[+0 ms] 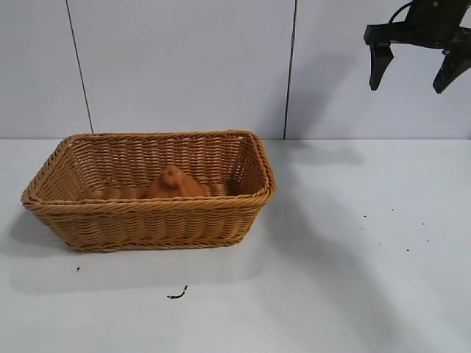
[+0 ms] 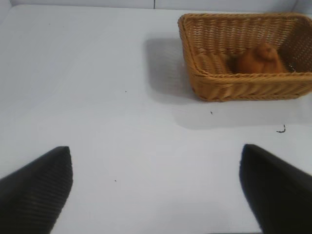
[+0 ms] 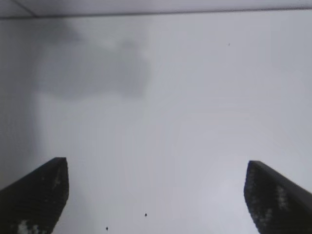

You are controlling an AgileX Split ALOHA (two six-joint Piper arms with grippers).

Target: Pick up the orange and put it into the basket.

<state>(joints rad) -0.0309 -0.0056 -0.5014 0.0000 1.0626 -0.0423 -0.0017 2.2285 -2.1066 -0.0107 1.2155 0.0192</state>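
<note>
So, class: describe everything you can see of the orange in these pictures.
The orange is a dull orange-brown lump with matte, rough-looking skin, rounded below and narrowing to a knobbly tip that points up. It sits on the floor of the wicker basket, near the middle, its lower part hidden by the front wall. No gripper touches it.

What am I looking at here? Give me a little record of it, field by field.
orange: inside the basket, on its floor
basket: on the white table, toward the left
right gripper: raised high at upper right, open, holding nothing
left gripper: open above bare table, away from the basket
task: looks finished
</note>
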